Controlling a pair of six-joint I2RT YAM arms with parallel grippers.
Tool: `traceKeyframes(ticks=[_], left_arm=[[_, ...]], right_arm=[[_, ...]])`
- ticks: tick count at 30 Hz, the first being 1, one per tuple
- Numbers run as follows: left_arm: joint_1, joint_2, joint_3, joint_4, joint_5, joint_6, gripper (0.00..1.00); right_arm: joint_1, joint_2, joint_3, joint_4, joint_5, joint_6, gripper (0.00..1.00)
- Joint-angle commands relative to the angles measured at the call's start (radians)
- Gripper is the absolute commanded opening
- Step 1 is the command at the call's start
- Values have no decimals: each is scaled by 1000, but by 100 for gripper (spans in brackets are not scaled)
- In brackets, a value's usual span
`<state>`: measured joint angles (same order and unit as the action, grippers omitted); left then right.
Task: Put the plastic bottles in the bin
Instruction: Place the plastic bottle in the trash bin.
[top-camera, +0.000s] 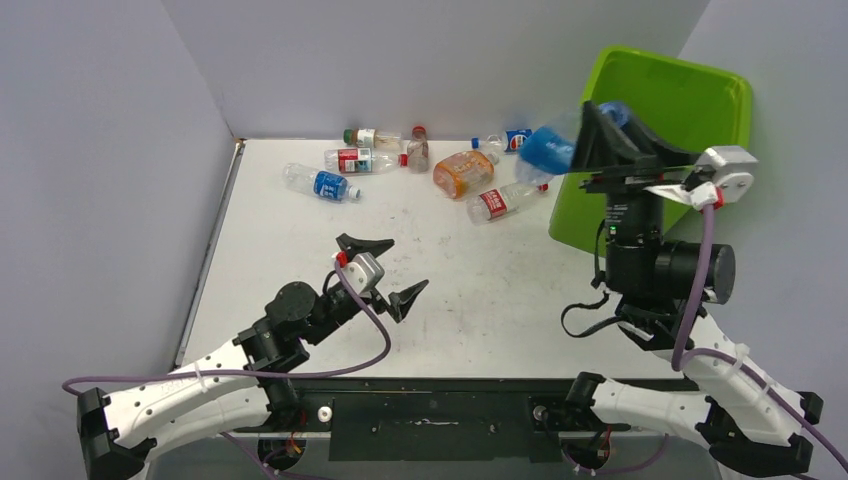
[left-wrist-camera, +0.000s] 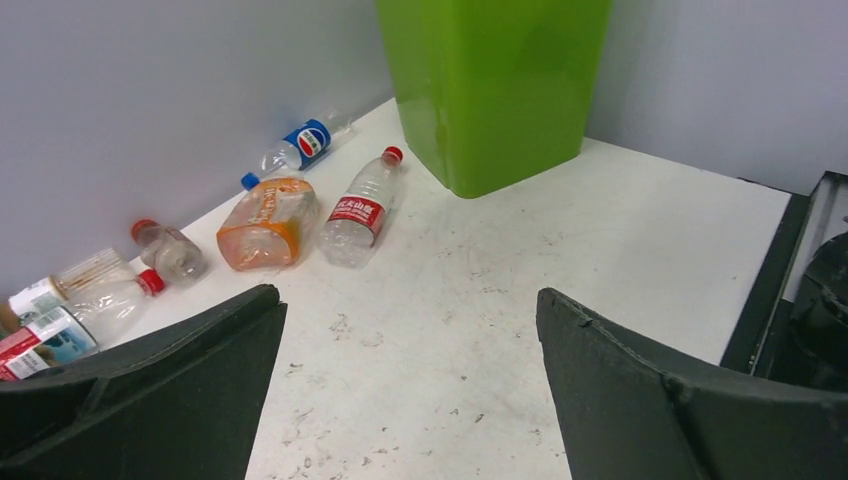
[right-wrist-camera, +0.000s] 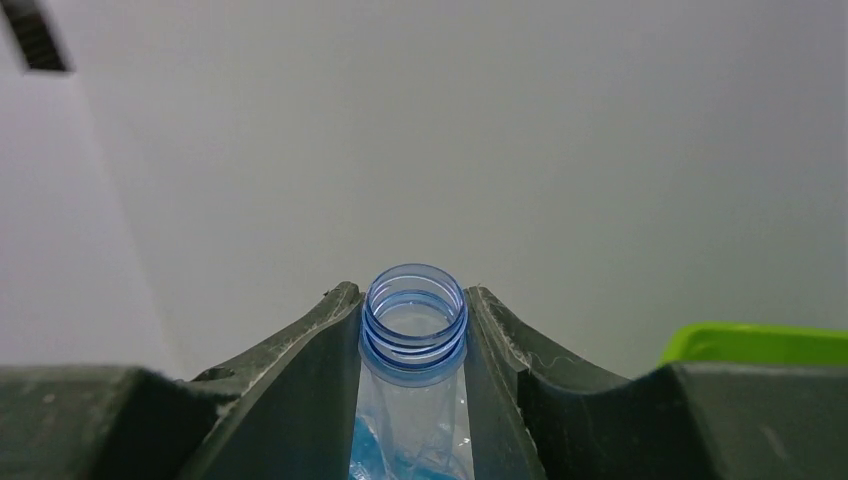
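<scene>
White table (top-camera: 480, 290), grey walls (top-camera: 400, 60)

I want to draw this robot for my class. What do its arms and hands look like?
The left arm and right arm have white shells with black joints and bases. A purple cable runs along each. The left hand and right hand each have two black, pointed, triangle-shaped fingers on a pale block with a small red part.

Scuffed white table (top-camera: 480, 290). A row of plastic bottles (top-camera: 362, 159) lies along the far edge, 11 to 1 o'clock, with the orange bottle (top-camera: 463, 172) near 12. The green bin (top-camera: 575, 215) stands at 2 o'clock.
</scene>
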<state>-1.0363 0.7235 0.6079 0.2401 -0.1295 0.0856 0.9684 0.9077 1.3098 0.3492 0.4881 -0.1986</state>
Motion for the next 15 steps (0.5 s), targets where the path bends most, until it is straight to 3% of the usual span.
traceKeyframes(ticks=[1,3,5,10,15], left_arm=[[-21,24,5,63,-93,53,96],[-27,35,7,62,-107,57,96],[-34,38,5,64,-105,57,96],[-52,43,5,64,-101,64,96],[-55,42,6,66,-110,63,96]], right_arm=[[-11,128,40,481,278,-560,5],[-45,220,99,650,316,-726,5],[-153,294,184,689,320,-752,5],[-510,396,327,460,323,-414,5],[-714,512,345,401,380,-222,5]])
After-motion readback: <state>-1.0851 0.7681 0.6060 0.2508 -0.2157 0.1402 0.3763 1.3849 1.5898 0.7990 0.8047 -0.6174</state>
